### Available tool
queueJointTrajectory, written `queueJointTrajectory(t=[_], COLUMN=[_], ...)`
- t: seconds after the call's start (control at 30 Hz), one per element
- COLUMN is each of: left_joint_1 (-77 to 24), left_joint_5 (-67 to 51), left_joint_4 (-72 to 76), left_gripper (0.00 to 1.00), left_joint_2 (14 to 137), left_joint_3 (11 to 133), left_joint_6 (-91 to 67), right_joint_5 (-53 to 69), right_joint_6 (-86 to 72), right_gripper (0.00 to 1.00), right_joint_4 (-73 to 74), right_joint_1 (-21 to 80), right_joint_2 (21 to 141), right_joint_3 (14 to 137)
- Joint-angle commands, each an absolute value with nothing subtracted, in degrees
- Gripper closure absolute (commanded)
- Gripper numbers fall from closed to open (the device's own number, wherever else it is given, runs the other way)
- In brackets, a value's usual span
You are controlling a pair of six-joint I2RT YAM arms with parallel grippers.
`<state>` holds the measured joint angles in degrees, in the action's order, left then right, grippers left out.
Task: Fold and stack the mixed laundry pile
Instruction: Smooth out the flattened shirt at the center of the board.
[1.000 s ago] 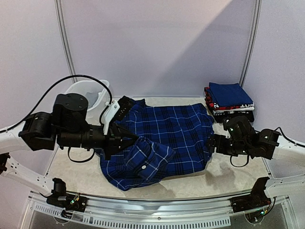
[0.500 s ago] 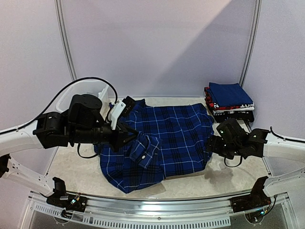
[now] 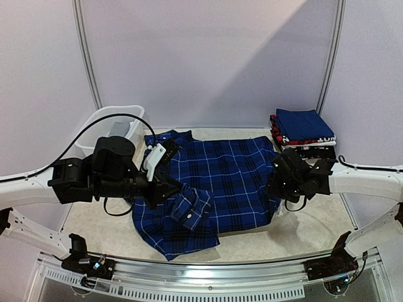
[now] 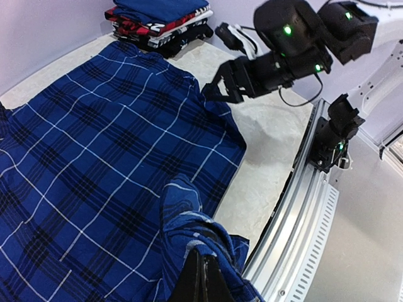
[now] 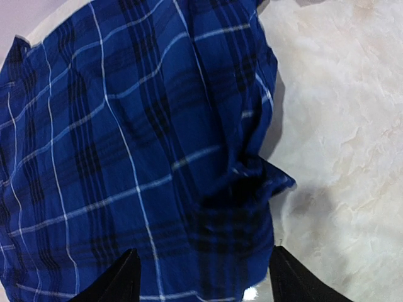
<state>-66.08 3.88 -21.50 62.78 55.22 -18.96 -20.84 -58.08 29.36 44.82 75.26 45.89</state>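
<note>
Top view: plaid shirt (image 3: 220, 176) lies spread on the pale mottled table (image 3: 296, 236), lilac walls (image 3: 208, 63) behind it. A folded stack (image 3: 303, 131) sits beyond the shirt's far right corner.
Left wrist: my left tool (image 4: 201, 283) is clamped on a raised fold of the shirt.
Right wrist: my right tool (image 5: 203, 280) has its jaws spread, straddling the shirt's right edge.

The shirt (image 3: 233, 176) lies spread across the middle of the table (image 3: 302, 229). The basket (image 3: 107, 123) stands at the far left corner, behind the shirt. The stack of folded clothes (image 3: 303, 133) sits at the far right corner, just beyond the shirt's right edge.
</note>
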Motion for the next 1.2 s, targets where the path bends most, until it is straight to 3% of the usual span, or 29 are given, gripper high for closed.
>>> queueJointTrajectory(t=[0.0,0.13,0.23,0.4,0.67,1.17], left_joint_1=[-65.2,-65.0,-64.6,-64.1,-63.7,-63.6], left_joint_5=[2.7,2.5,2.7,2.8,3.5,3.6], left_joint_4=[-18.9,-18.7,-18.5,-17.5,-17.2,-18.9], left_gripper=[1.0,1.0,1.0,1.0,1.0,1.0], left_joint_2=[61.8,61.2,60.8,60.8,59.9,60.8], left_joint_3=[53.3,52.3,51.6,50.3,49.4,51.6], left_joint_6=[-19.0,-18.7,-18.5,-18.4,-18.5,-19.2], right_joint_5=[-26.0,-26.6,-26.4,-28.3,-31.8,-37.5], right_joint_6=[-56.4,-56.1,-55.5,-54.2,-56.7,-66.3], right_gripper=[0.34,0.4,0.51,0.99,1.0,1.0], right_joint_4=[34.2,36.0,36.5,40.6,52.6,64.7], right_joint_1=[44.1,43.2,42.5,42.1,42.1,42.1], right_joint_2=[79.4,84.3,86.9,88.3,84.7,63.1], right_joint_3=[51.9,54.3,55.6,57.7,55.6,48.5])
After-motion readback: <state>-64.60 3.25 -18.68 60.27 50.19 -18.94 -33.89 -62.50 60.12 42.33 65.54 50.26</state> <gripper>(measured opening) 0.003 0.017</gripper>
